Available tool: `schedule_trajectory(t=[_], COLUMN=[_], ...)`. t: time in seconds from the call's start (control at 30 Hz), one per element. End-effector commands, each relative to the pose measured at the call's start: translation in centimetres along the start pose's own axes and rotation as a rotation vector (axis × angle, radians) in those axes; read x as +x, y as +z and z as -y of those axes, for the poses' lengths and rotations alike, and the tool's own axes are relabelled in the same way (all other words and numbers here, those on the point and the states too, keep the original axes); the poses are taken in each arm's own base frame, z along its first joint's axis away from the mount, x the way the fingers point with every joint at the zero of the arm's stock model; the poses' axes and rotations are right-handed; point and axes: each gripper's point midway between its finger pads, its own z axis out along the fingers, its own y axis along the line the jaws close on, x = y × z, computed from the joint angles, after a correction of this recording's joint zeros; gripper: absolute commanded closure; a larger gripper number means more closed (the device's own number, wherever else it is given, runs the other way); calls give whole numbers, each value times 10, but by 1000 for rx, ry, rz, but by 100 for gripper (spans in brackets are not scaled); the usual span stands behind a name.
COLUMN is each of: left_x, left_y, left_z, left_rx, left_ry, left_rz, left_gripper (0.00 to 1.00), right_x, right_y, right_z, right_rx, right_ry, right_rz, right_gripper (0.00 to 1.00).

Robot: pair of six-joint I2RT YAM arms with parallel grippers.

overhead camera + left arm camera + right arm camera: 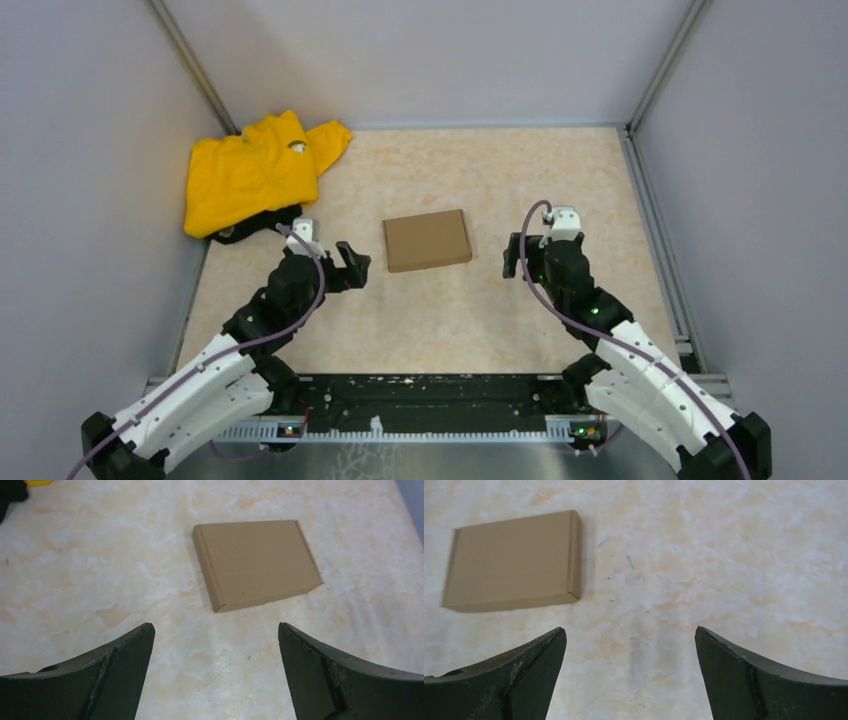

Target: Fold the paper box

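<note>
Two hands (215, 627) (630, 630) spread; one paper box (427, 240).

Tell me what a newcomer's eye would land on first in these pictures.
A flat, closed brown paper box lies at the middle of the marbled table, with nothing touching it. A crumpled yellow garment fills the far left corner. The left gripper and right gripper flank the box, jaws wide open.

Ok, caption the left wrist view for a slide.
Closed paper box lying flat on the marbled table, ahead of the open left gripper.
</note>
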Motion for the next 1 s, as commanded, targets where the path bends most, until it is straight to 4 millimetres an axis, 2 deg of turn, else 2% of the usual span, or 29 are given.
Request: schedule_trajectory(t=[0.0, 0.1, 0.2, 0.37, 0.6, 0.67, 0.73, 0.8, 0.9, 0.97], left_x=[26, 24, 8, -1, -4, -4, -6, -9, -9, -10], left_y=[4, 10, 21, 43, 69, 75, 80, 81, 78, 77], left_z=[-47, -68, -77, -92, -121, -131, -134, -142, -161, -164], left_rx=[-182, -245, -248, -259, -296, -300, -290, -297, -301, -261], left_ry=[10, 44, 75, 135, 185, 190, 203, 233, 239, 234], left_rz=[7, 59, 106, 122, 104, 96, 89, 99, 119, 142], left_gripper=[1, 1, 1, 1, 1, 1, 1, 1, 1, 1], right_x=[7, 10, 12, 6, -16, -20, -20, -11, -6, -6], right_y=[14, 25, 31, 29, 30, 35, 41, 49, 48, 46], right_z=[40, 66, 98, 128, 145, 142, 143, 147, 153, 150], right_rx=[160, 228, 313, 432, 500, 476, 469, 489, 501, 481], right_ry=[26, 67, 105, 51, -10, -36, -38, -43, -32, -64], right_rz=[58, 78, 101, 235, 455, 486, 506, 486, 514, 541], right_gripper=[1, 1, 1, 1, 1, 1, 1, 1, 1, 1])
